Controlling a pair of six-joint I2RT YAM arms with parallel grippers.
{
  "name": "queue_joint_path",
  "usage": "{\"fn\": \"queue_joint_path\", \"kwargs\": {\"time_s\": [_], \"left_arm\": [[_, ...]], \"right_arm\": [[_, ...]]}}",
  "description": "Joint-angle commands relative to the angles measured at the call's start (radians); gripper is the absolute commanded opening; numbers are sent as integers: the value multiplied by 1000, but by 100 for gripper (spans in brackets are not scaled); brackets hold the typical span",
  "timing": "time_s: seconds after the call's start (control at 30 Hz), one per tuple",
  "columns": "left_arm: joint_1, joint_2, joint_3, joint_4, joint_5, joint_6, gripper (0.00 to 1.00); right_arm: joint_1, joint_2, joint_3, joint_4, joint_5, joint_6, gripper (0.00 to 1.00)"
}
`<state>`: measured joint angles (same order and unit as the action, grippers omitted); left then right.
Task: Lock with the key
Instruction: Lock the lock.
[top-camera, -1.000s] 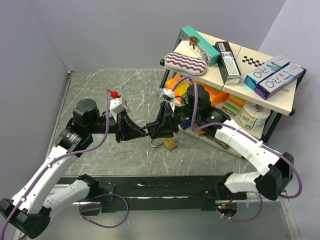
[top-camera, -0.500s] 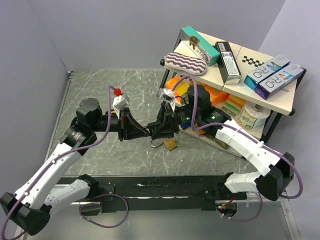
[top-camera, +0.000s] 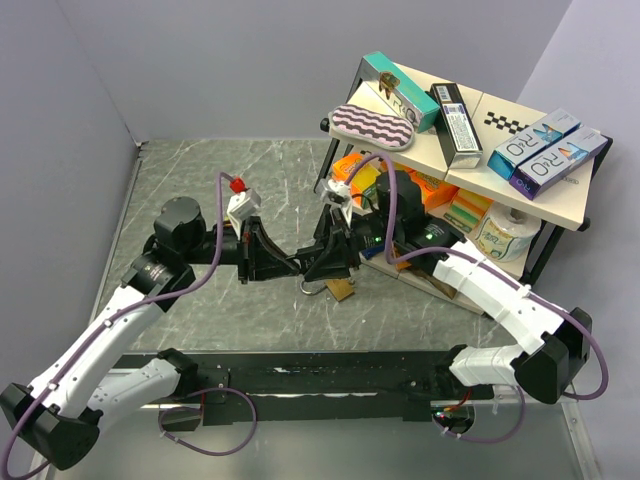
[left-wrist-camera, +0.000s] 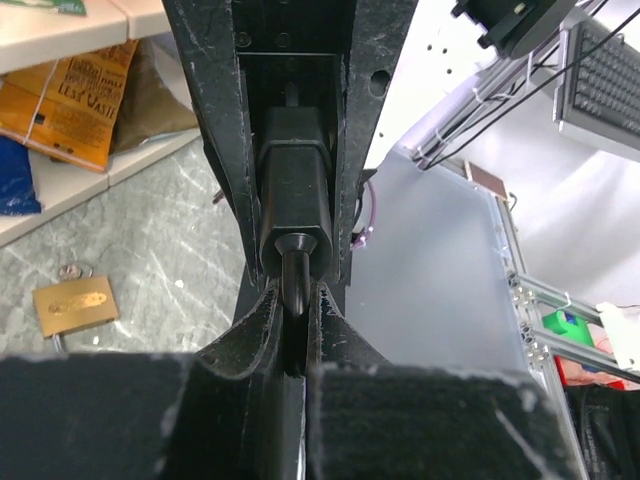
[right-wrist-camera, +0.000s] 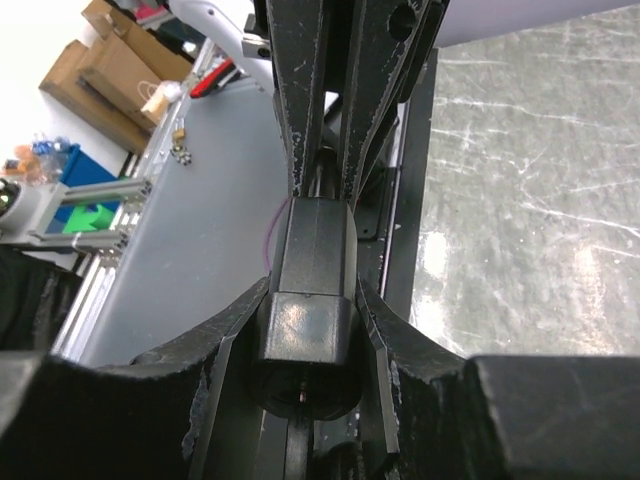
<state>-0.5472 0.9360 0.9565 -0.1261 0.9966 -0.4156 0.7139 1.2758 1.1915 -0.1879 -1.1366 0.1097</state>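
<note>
Key not in lock yet; I judge the task early.
Brass padlock (top-camera: 340, 289) lies untouched on grey marbled bench (top-camera: 200, 180). High above it, 2 hands pinch the black block-handled key (right-wrist-camera: 305, 290): left hand (left-wrist-camera: 293, 300) on the stem, right hand (right-wrist-camera: 305, 335) on the block. Insertion and turn remain.

Tabletop status: one loose item, one rack.

Grey marbled tabletop (top-camera: 200, 190), scuffed. Brass padlock (top-camera: 341, 289) lies flat on it, just on the base side of the point where the left end effector (top-camera: 296, 263) and right end effector (top-camera: 313, 265) meet tip to tip. Neither touches it. In the left wrist view the padlock (left-wrist-camera: 75, 305) sits off to one side of the fingers, with a small metal ring (left-wrist-camera: 68, 270) just beside it. Shelf rack (top-camera: 425, 148) stands behind the right end effector.
</note>
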Motion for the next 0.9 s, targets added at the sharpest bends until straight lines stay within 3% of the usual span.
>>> {"fn": "queue_joint_path", "kwargs": {"time_s": [0.0,0.03,0.1,0.13,0.23,0.4,0.87], "left_arm": [[13,9,18,99,-58,87,1],[32,-3,16,47,-23,150,1],[79,-26,22,-51,16,243,1],[93,-28,37,-210,33,379,1],[145,-16,105,-469,66,649,1],[170,-9,148,-604,100,764,1],[170,-22,130,-534,114,693,1]], "right_arm": [[95,47,31,16,47,-140,41],[85,28,33,-54,55,-172,58],[64,5,28,-114,84,-258,70],[55,-16,23,-134,92,-274,83],[27,-49,11,-208,103,-321,88],[-2,-53,20,-307,116,-419,84],[-4,2,39,-285,144,-433,45]]}}
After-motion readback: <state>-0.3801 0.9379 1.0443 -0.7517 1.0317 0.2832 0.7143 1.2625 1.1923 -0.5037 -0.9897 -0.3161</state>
